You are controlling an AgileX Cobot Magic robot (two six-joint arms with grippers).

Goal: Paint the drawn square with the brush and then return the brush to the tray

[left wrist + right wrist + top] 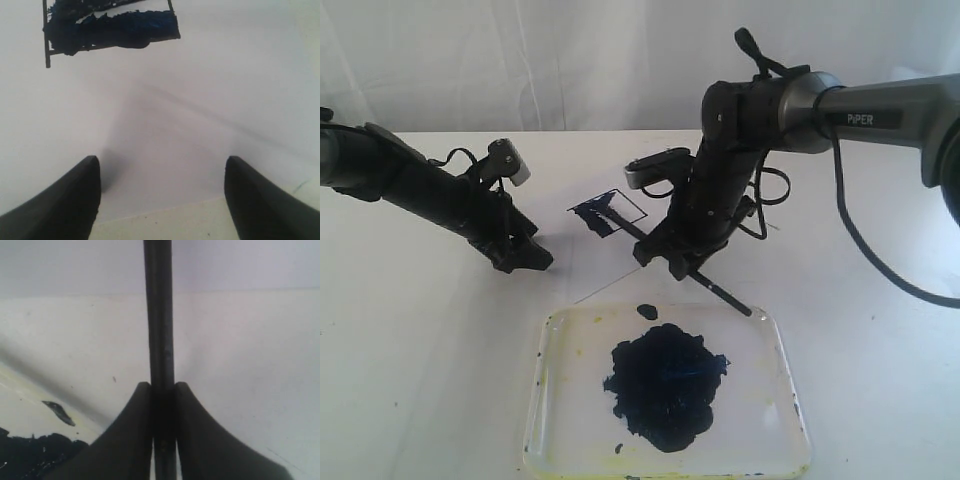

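Observation:
The drawn square (610, 211) lies on the white paper sheet (570, 260), partly filled with dark blue paint; the left wrist view shows its painted part (112, 27). My right gripper (662, 255) is shut on the brush (720, 290), a thin black stick slanting from the square toward the tray. In the right wrist view the brush (159, 320) runs straight out between the fingers (131, 440) of my right gripper (162, 390). The clear tray (775, 350) sits in front with a big dark paint blob (665, 385). My left gripper (525, 262) stands open on the paper, its jaws wide apart around nothing (160, 165).
A white cloth hangs behind the white table (410, 380). A small dark paint spot (647, 310) lies at the tray's far edge. The right arm's cable (860, 240) loops down at the right.

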